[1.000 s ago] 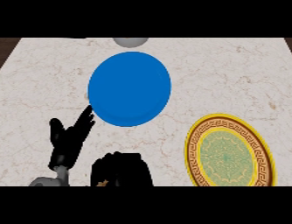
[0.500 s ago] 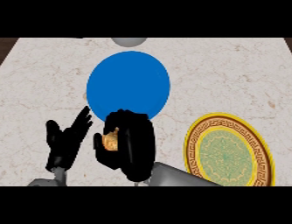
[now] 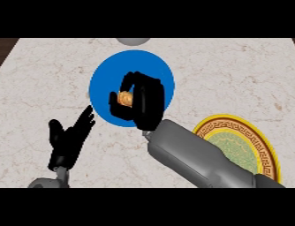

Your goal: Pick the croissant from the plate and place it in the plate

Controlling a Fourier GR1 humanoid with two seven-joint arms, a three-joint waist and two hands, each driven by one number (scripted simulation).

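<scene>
The croissant (image 3: 124, 98), small and golden brown, sits in my right hand (image 3: 143, 99), whose fingers and thumb curl round it. That hand hovers over the middle of the blue plate (image 3: 104, 77), and its grey forearm crosses the view from the lower right. The yellow plate (image 3: 238, 143) with a green patterned centre lies at the lower right, partly hidden by the forearm. My left hand (image 3: 69, 137) rests open at the lower left, fingers pointing up toward the blue plate's lower edge.
A grey round object (image 3: 132, 40) shows at the counter's far edge, just beyond the blue plate. The marble counter (image 3: 241, 75) ends at dark edges on the far left and far right.
My right hand has moved up and away from the near edge, carrying the croissant over the blue plate's middle. The left hand has barely shifted.
</scene>
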